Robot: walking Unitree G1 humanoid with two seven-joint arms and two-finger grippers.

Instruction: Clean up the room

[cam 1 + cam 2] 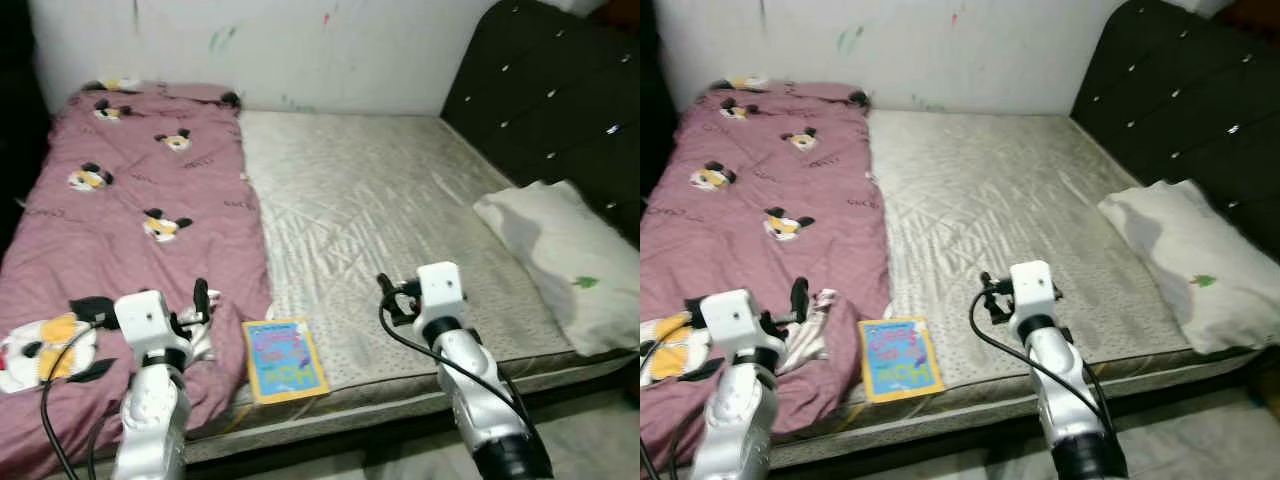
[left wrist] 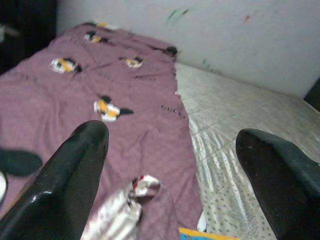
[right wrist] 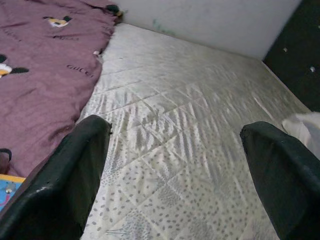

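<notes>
Right, both tools are released: left tool (image 1: 203, 300) over the blanket (image 1: 150, 200), right tool (image 1: 392, 295) over the mattress (image 1: 380, 200). The book (image 1: 283, 359) at six o'clock looks thin, light, stiff; I'd pinch its overhanging edge.

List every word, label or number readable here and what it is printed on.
"GUCCI": small dark print repeated on the maroon blanket, clearest in the right wrist view.
Book cover: colourful title lettering, too blurred to read.
Pillow: a green mark, no legible text.
</notes>
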